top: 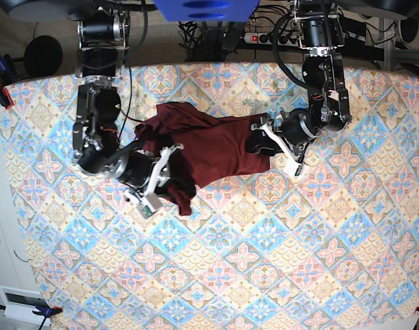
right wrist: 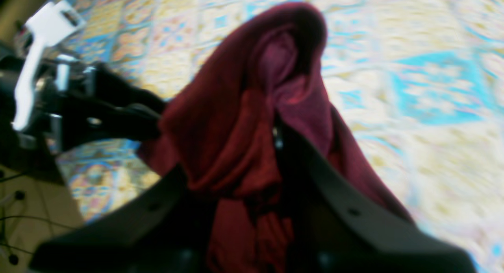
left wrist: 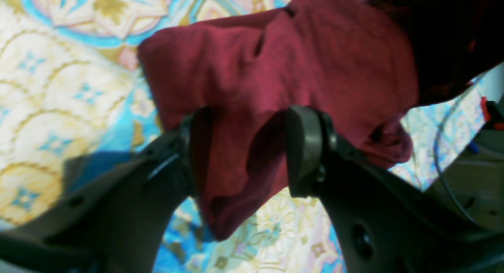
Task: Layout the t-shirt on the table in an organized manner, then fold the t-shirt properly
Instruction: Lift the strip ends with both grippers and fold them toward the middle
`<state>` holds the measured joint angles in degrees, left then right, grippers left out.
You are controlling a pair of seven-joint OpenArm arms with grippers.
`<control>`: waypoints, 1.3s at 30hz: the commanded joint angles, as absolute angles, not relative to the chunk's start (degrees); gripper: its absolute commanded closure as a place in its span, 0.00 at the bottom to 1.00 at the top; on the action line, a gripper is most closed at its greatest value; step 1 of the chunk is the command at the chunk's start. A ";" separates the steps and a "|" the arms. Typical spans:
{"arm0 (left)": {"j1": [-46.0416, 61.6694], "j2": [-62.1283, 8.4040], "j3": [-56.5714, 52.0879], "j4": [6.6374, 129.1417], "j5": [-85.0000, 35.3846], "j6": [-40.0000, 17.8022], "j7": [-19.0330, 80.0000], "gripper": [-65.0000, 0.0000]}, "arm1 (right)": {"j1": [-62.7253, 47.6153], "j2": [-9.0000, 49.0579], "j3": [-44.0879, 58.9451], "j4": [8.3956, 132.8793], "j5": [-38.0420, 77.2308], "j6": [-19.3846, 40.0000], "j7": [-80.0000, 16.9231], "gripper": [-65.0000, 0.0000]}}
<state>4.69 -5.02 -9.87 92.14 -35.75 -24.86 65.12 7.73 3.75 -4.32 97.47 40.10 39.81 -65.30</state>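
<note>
Spreading across nearly the whole base view: the desk (top: 264,261), covered in a cloth of pastel blue, pink and cream diamond tiles with floral medallions.

Lying bunched and creased in the upper middle of the base view, left of centre: the t-shirt (top: 209,148), dark maroon and plain, stretching between the two arms, with one lobe drooping toward the lower left and the rest reaching right.

Reaching down from the upper left of the base view: the right arm (top: 93,137), black, bending toward the garment's lower-left edge. Reaching down from the upper right: the left arm (top: 326,82), bending toward the garment's right end.

Grasping a gathered wad of maroon cloth in the right wrist view: the right gripper (right wrist: 252,186), fingers clenched on the fabric, which is rising in a hood-like fold toward the top centre of that frame and trailing down between the fingers at the bottom.

Standing spread apart in the lower half of the left wrist view: the left gripper (left wrist: 240,151), fingers released, with a fold of the t-shirt hanging in the gap between them, the cloth brushing the left pad (left wrist: 197,147) and lying just beside the right pad (left wrist: 303,147).
</note>
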 commanded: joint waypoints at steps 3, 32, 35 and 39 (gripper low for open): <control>4.00 -5.05 -9.80 93.14 -36.88 -25.19 64.31 0.54 | 12.00 0.40 -8.48 98.33 36.26 40.00 -63.34 0.93; 9.63 -9.36 -15.25 98.24 -45.23 -25.19 64.40 0.54 | 14.73 -2.77 -31.78 85.58 6.20 40.00 -49.36 0.60; 9.63 -9.36 -15.25 98.24 -45.23 -25.19 64.40 0.54 | 14.46 -2.51 -30.02 92.88 6.20 40.00 -49.80 0.60; 9.63 -9.36 -15.25 98.33 -45.23 -25.19 64.48 0.54 | 12.62 -2.42 -26.15 102.29 6.29 40.00 -50.07 0.60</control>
